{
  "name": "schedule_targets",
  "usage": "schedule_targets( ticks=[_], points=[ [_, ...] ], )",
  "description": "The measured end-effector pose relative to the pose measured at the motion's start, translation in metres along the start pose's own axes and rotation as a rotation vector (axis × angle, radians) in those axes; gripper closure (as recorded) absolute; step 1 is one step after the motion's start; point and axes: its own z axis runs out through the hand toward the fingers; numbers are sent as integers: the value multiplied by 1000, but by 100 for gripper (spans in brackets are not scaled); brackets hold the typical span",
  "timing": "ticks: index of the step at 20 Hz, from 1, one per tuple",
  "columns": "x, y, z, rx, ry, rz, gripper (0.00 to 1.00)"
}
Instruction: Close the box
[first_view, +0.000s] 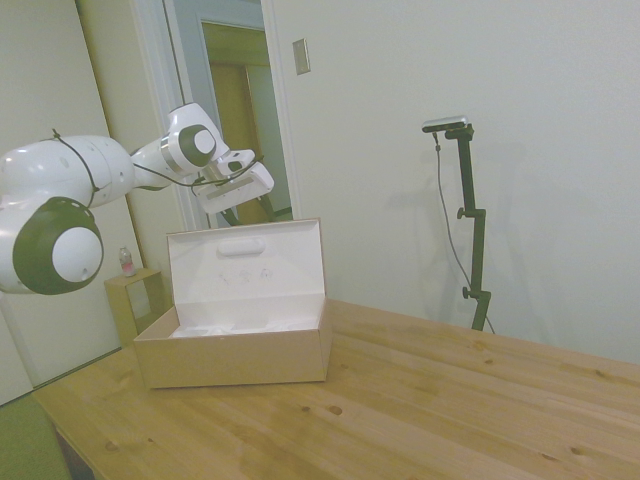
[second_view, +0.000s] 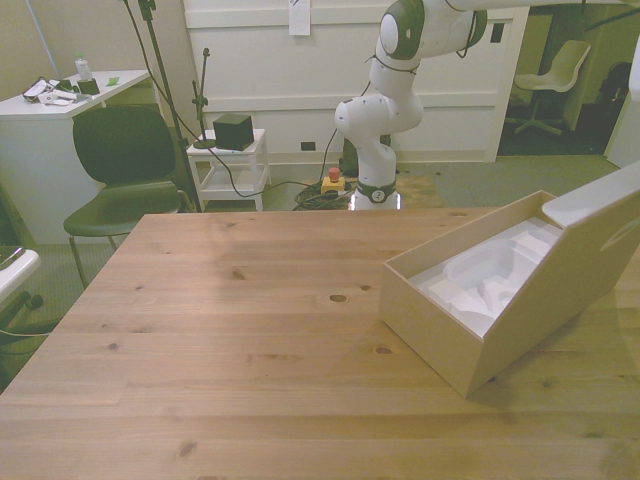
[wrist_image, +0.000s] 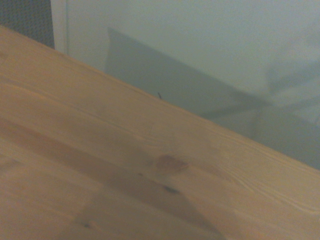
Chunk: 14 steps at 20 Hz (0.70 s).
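Box: the long brown cardboard box (first_view: 232, 355) sits open on the wooden table (first_view: 420, 420), white inside; in the front view it lies toward the front view's right (second_view: 470, 300), set at an angle to the table's edges.
Lid: the hinged flap (first_view: 246, 266) stands upright along the back edge, white inner face showing, with a small oval cut-out near its top; in the front view the flap (second_view: 590, 235) runs off the picture's right side.
Inside: a white moulded insert (second_view: 480, 280) fills the bottom, with shallow hollows in it.
Gripper: here it is, up in the air behind and above the top edge of the flap (first_view: 232, 212), not touching it as far as the side view shows; the claw is released.
Arm: the white arm (first_view: 60, 190) reaches in from the side view's left, its base (second_view: 375, 150) behind the far edge of the table.
Wrist view: blurred bare tabletop (wrist_image: 100, 175) with a dark knot, and a pale wall (wrist_image: 200, 50) beyond the edge.
Around: beside the table in the side view, a small wooden stand (first_view: 133, 300) with a little bottle (first_view: 126, 262) on top; in the front view a dark green chair (second_view: 125, 165) and a white desk (second_view: 50, 130) stand beyond the table, at the front view's left.
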Motion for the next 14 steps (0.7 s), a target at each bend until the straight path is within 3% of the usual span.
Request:
schedule_targets(
  ticks=[8, 14],
  points=[
    [-67, 36, -11, -60, -113, 114, 0],
    [-112, 80, -29, -62, -102, 248, 0]
  ],
)
